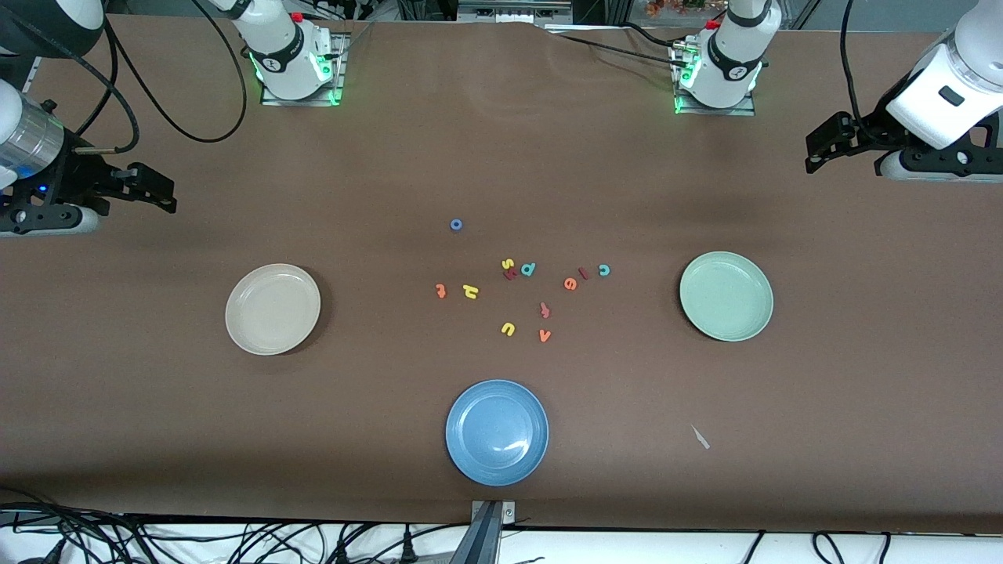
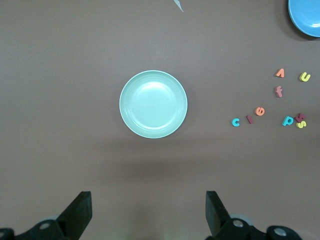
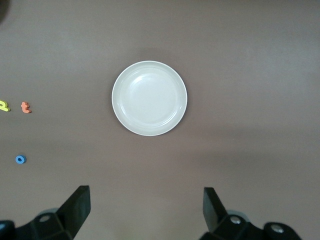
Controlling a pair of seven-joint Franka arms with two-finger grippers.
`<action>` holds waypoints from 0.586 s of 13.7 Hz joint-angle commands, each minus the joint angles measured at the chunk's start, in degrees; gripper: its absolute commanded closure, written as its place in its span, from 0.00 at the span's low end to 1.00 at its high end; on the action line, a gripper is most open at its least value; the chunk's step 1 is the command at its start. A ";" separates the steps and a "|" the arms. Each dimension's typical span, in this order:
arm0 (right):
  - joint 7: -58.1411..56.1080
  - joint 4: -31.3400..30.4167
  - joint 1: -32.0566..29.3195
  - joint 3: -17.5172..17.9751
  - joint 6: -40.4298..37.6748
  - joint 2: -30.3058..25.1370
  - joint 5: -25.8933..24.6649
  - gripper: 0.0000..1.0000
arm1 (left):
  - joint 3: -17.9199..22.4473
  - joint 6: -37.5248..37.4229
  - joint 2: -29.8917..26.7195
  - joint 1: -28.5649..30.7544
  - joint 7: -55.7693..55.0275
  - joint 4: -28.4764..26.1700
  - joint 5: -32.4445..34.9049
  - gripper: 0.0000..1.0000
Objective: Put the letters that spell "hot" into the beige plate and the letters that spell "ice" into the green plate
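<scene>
The beige plate (image 1: pixel 273 309) and green plate (image 1: pixel 726 296) are sitting bare, round and shallow, on the brown surface (image 1: pixel 823 376). Between them small foam letters are lying loose: ring-shaped blue o (image 1: pixel 456 225), yellow h (image 1: pixel 470 291), orange t (image 1: pixel 440 291), orange e (image 1: pixel 570 283), red i (image 1: pixel 582 273), teal c (image 1: pixel 604 270). The left claw (image 2: pixel 147 212) and right claw (image 3: pixel 145 210) are hanging released, each over the surface by its own plate.

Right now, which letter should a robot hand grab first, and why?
Probably the right gripper should drop toward the small orange foam "t". All three plates are empty, both grippers wait open at the table's ends, and that letter lies closest to the round cream-beige plate, apart from the other letters, so the fingers have room.
</scene>
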 commanded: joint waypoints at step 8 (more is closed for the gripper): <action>-0.17 -0.73 -0.85 0.69 -0.01 -0.77 1.10 0.00 | -4.92 -3.87 6.69 -1.64 0.35 1.74 0.33 0.00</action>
